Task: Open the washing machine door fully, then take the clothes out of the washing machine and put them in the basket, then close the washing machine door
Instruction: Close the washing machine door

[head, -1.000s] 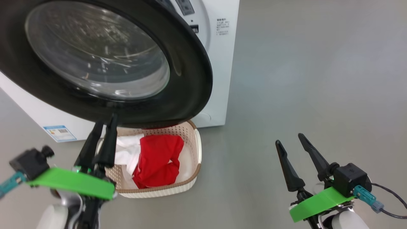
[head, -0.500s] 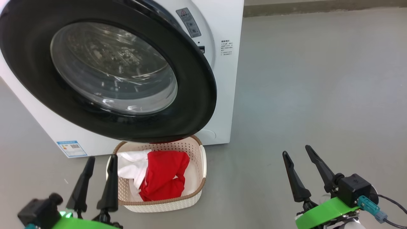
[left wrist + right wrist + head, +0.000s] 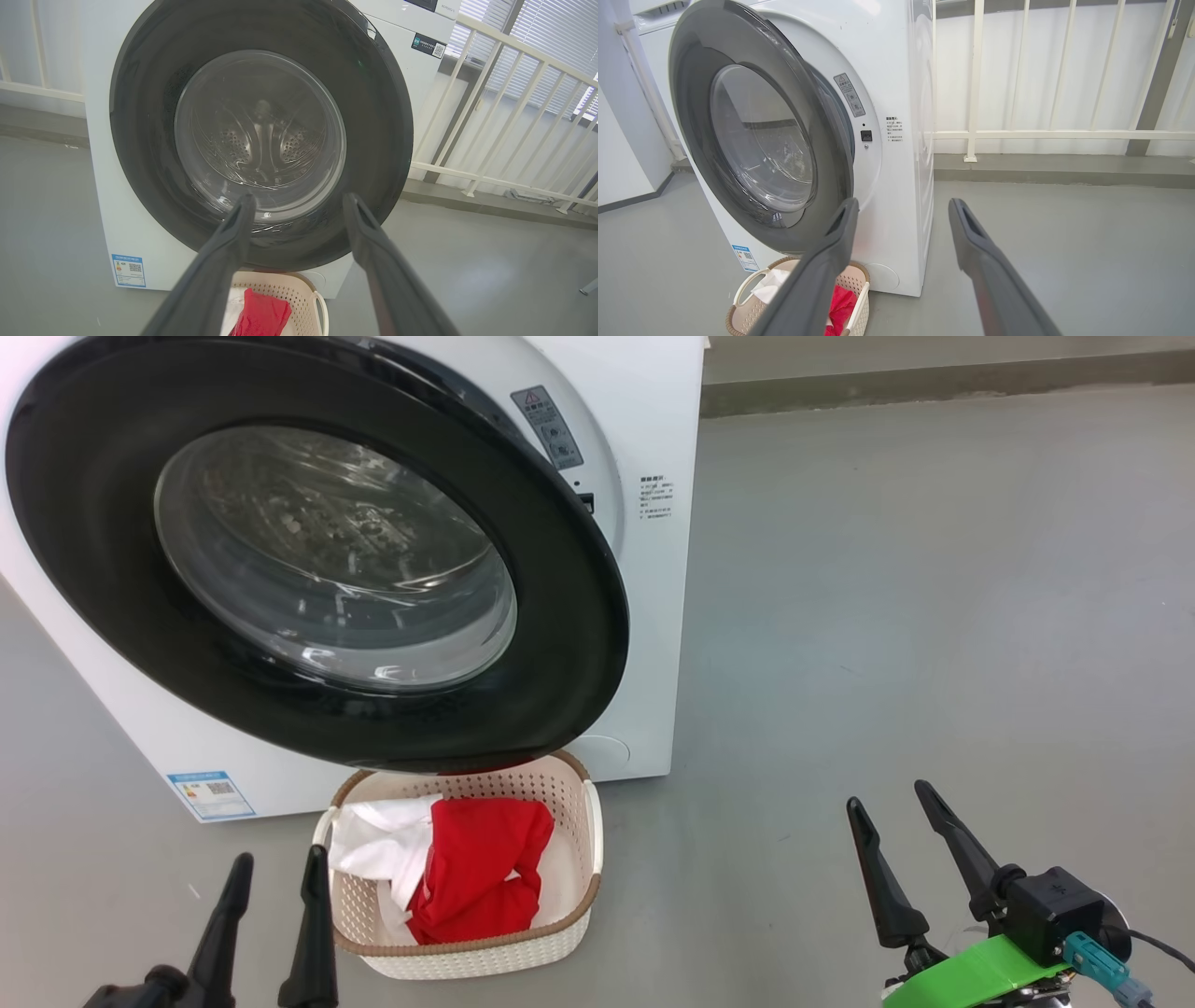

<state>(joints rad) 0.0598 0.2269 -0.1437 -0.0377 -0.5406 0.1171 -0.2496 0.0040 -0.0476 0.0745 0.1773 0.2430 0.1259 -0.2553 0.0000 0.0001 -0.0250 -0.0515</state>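
Left gripper (image 3: 280, 855) and right gripper (image 3: 885, 793) both gape wide, holding nothing, touching nothing

Long tapered black gripper fingers (image 3: 879, 882) — green bracket (image 3: 971, 975), black cube (image 3: 1050, 910), teal plug (image 3: 1092, 959)

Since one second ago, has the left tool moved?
Yes. The left tool drew back toward the robot: from the lower rim of the washing machine door, at the basket far end, to beside its left rim.
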